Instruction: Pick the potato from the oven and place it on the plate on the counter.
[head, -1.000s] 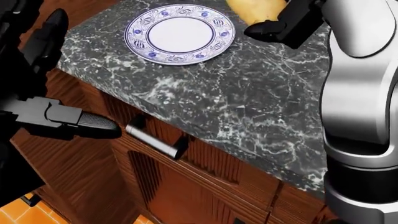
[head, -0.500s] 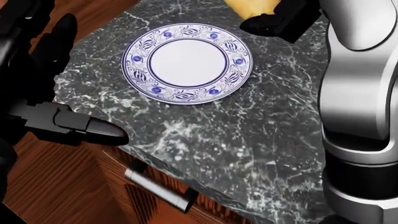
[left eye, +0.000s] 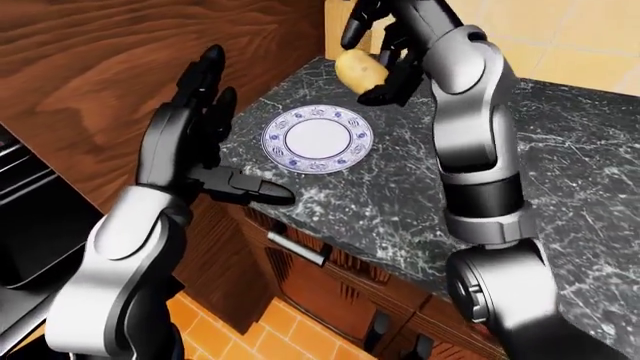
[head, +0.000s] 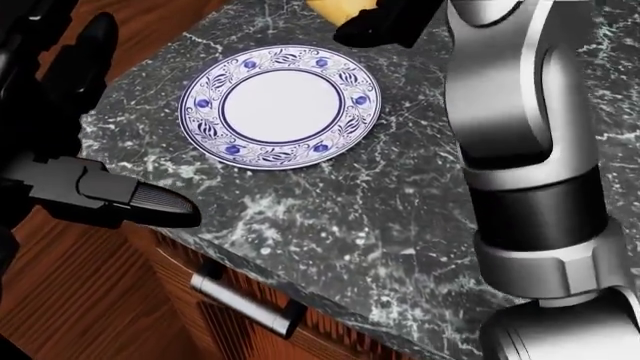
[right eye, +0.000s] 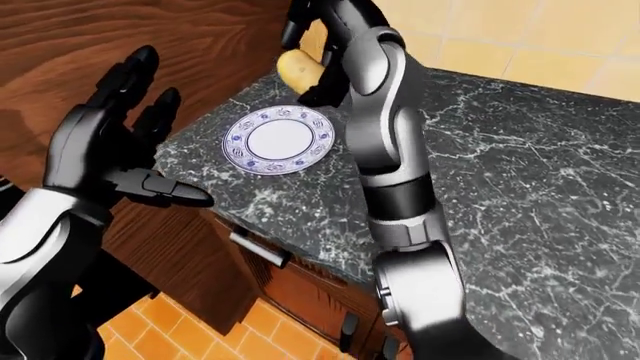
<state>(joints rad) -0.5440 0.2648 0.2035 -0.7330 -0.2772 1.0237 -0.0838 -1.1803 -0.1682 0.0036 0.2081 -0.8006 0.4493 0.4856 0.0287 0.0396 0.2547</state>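
Observation:
A yellow-brown potato (left eye: 360, 70) is held in my right hand (left eye: 375, 56), whose black fingers close round it above the counter, just up and right of the plate. The plate (head: 279, 104) is white with a blue patterned rim and lies flat and empty on the dark marble counter (head: 400, 202). In the head view only the potato's lower edge (head: 338, 7) shows at the top. My left hand (left eye: 205, 142) is open and empty, fingers spread, hovering left of the plate over the counter's left edge.
Wooden cabinet fronts with a metal drawer handle (head: 245, 304) lie below the counter edge. A tall wooden panel (left eye: 120, 60) stands at the left. A dark oven front (left eye: 25, 225) shows at the far left. Orange floor tiles (left eye: 280, 330) lie below.
My right arm has moved left with the potato, closer to over the plate. The camera has shifted, so the plate sits a little lower and further left in the head view.

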